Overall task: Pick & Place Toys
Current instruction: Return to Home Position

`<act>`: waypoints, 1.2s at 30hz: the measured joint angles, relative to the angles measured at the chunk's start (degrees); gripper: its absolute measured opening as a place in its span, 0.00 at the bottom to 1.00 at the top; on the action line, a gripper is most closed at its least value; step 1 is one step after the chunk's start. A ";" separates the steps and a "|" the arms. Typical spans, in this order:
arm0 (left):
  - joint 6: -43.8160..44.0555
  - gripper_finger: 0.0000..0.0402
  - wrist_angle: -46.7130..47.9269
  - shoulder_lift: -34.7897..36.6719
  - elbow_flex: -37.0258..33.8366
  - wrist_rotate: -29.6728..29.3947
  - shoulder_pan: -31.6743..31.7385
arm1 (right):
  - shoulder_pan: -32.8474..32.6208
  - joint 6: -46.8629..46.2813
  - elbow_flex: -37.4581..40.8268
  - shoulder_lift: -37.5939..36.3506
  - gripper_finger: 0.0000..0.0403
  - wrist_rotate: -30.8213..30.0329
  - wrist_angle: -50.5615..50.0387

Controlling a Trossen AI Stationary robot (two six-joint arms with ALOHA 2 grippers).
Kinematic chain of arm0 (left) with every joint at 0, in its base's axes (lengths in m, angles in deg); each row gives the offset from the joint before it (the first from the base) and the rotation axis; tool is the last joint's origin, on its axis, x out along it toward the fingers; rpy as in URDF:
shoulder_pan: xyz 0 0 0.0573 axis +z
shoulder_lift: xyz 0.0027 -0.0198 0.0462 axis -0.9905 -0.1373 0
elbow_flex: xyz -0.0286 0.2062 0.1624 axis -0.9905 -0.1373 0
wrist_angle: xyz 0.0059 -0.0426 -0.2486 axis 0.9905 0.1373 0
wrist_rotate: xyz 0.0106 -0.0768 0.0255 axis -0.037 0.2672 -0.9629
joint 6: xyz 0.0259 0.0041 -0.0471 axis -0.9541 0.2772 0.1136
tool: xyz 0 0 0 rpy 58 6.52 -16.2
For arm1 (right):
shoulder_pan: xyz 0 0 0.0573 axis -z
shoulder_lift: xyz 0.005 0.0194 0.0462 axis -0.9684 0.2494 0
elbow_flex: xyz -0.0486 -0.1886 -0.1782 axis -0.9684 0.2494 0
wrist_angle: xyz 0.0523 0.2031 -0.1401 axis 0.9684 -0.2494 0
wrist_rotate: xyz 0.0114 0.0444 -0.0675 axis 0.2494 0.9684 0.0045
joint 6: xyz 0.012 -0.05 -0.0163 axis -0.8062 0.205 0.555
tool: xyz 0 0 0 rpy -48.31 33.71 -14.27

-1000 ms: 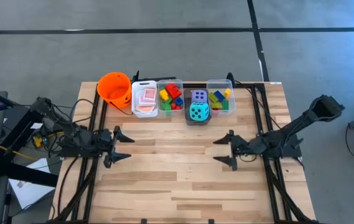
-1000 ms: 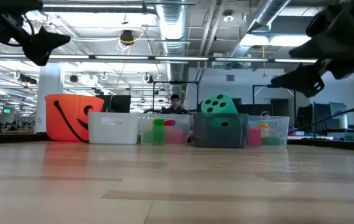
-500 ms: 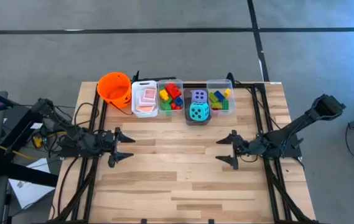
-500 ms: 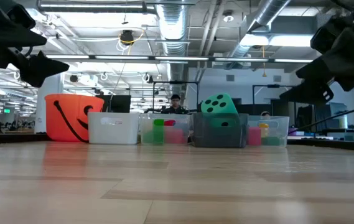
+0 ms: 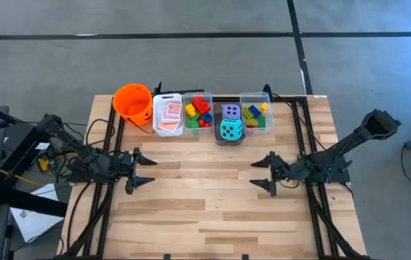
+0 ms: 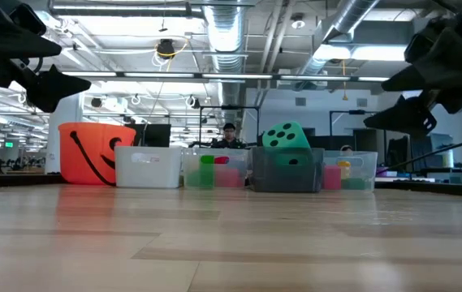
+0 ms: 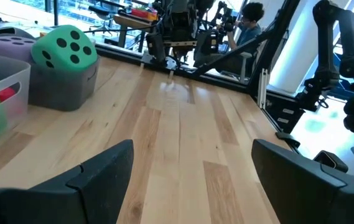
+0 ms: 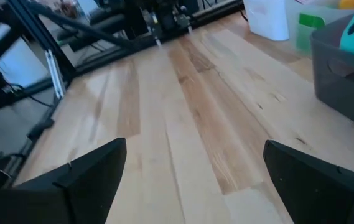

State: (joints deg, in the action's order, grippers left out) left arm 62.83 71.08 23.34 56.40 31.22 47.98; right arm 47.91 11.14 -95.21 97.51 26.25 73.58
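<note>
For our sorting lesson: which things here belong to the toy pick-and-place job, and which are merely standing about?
Job: teal die, purple die, coloured bricks, pink-white cards, all binned; left gripper and right gripper, open, empty.
Standing about: orange bucket, bins.

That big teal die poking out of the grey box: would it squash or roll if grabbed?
The teal die looks soft, with rounded corners, so it would probably squash slightly and feel light for its bulk. It stands higher than the grey bin, so a push might tip it out; flat faces should stop it rolling far.
</note>
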 joint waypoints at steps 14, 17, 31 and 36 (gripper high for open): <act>0.02 0.80 0.07 0.00 0.00 0.04 0.02 | -0.07 -0.26 -0.03 0.02 0.92 0.13 7.45; 0.02 0.80 0.09 0.00 0.00 0.04 0.02 | -0.07 -0.26 -0.03 0.02 0.92 0.12 7.27; 0.02 0.80 0.09 0.00 -0.02 0.04 0.02 | -0.07 -0.25 -0.03 0.02 0.92 0.14 7.25; 0.02 0.80 0.09 0.00 -0.02 0.04 0.02 | -0.07 -0.24 -0.03 0.02 0.92 0.13 7.25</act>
State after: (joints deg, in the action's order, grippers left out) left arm 62.86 71.17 23.34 56.38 31.27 48.00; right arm 47.83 10.90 -95.24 97.54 26.38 80.83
